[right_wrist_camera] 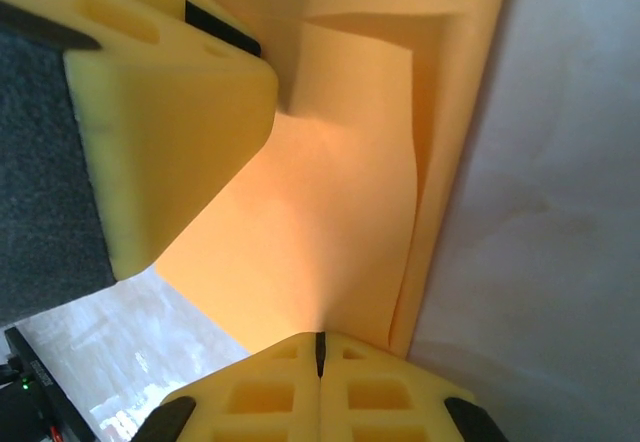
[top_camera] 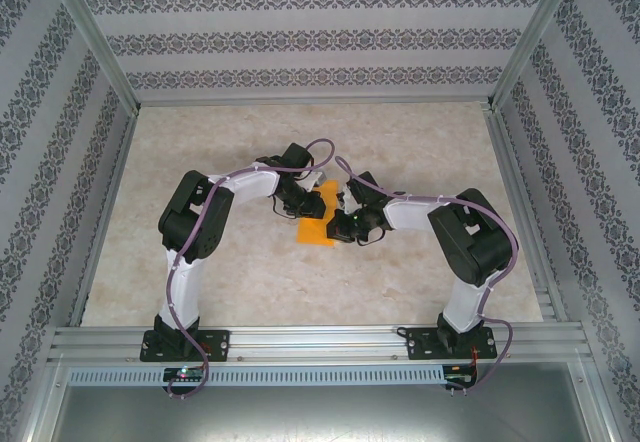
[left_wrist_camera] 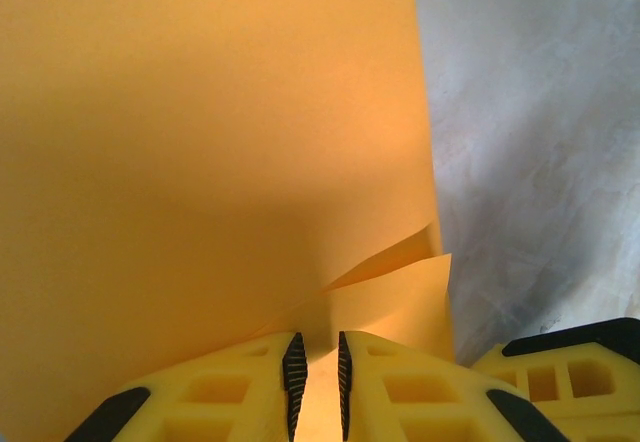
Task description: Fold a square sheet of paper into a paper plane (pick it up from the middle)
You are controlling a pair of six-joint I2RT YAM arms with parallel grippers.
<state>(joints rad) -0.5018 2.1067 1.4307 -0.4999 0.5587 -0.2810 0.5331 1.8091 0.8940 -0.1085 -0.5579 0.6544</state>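
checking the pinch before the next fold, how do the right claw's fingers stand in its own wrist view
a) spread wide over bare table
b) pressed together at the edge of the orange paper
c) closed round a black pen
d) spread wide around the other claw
b: in the right wrist view the right claw has its two fingers pressed together with no gap, right at the near edge of the square sheet of paper.

Orange sheet of paper [top_camera: 312, 230] lies partly folded over itself
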